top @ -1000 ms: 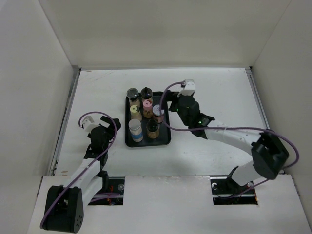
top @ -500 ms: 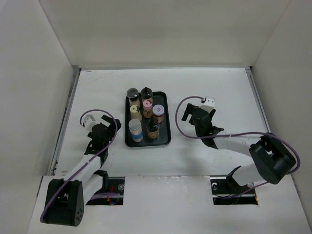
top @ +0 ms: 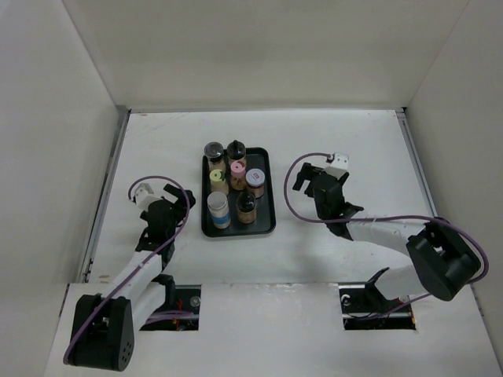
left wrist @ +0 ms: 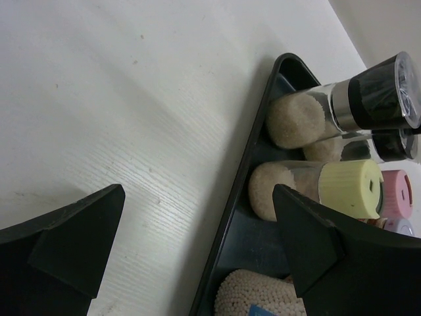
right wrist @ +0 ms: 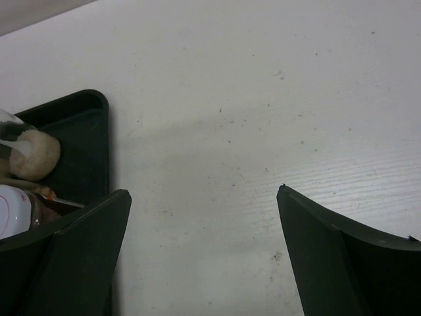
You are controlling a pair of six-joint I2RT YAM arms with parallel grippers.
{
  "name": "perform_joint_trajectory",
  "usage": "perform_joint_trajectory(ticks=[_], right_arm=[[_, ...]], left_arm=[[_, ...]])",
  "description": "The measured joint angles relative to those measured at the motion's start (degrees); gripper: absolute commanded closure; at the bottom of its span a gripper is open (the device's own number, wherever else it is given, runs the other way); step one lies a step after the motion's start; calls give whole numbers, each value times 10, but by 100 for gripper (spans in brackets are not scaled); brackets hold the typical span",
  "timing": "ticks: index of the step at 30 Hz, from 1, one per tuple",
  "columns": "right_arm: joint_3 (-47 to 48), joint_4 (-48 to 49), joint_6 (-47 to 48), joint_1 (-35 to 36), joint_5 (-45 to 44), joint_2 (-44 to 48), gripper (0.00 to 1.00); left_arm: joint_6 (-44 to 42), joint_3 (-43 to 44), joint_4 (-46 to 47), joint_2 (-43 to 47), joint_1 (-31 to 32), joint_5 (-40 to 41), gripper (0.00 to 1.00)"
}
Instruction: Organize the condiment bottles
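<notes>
Starting at the near left: the left hand [top: 179, 201] has its fingers spread wide, nothing between them, and the black tray [top: 204, 229] sits close by at its 3 o'clock. Its wrist view shows the tray's rim running up between the fingertips.

Over to the right hand [top: 303, 177]: it is also spread wide and holding nothing. The tray is at its 9 o'clock, with a strip of bare surface [top: 287, 228] between them.

All the condiment bottles [top: 236, 185] stand on the tray! In the nearest row, the white bottle with the blue band [top: 218, 209] is beside a black-capped jar [top: 247, 204]. In the middle are the yellow-capped jar [top: 218, 176], pink-capped jar [top: 237, 167] and white-capped jar [top: 255, 177]. At the far end, 12 o'clock, are the grey-capped jar [top: 214, 149] and the black-topped grinder [top: 236, 148].
</notes>
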State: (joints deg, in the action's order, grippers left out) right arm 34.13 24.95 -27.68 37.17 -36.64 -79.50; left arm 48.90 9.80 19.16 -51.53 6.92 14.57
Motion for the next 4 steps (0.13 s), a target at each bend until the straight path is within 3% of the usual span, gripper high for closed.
perform_joint_trajectory(ticks=[4], right_arm=[[0, 1, 5, 0, 0, 3, 0]], left_arm=[[-4, 2, -2, -7, 4, 2, 0]])
